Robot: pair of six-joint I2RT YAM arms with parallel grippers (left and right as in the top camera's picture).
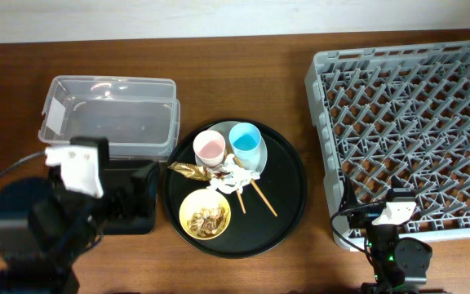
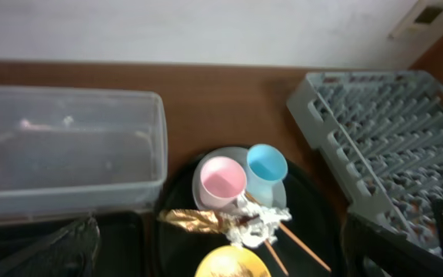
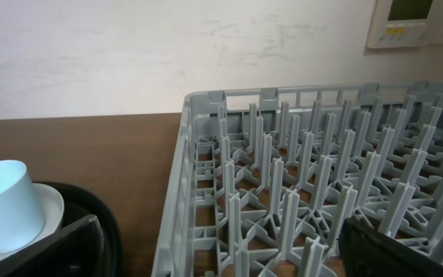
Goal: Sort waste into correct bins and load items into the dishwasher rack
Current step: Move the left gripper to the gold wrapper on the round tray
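Observation:
On a round black tray (image 1: 288, 214) a pink cup (image 1: 210, 149) and a blue cup (image 1: 245, 140) stand on a pale plate (image 1: 259, 161). In front of them lie a gold-brown wrapper (image 1: 188, 171), a crumpled white napkin (image 1: 231, 176) and two chopsticks (image 1: 261, 198). A yellow bowl (image 1: 205, 216) holds tan food scraps (image 1: 208, 218). The grey dishwasher rack (image 1: 317, 82) fills the right. My left gripper (image 2: 218, 231) is open above the black bin (image 1: 139, 222), left of the tray. My right gripper (image 3: 220, 227) is open over the rack's near left corner. Neither holds anything.
The clear tub (image 1: 113, 80) sits at the back left, its front edge against the black bin. The rack's pegs (image 3: 298, 177) stand tall under my right gripper. Bare brown tabletop (image 1: 243, 82) lies behind the tray, and a narrow strip separates tray and rack.

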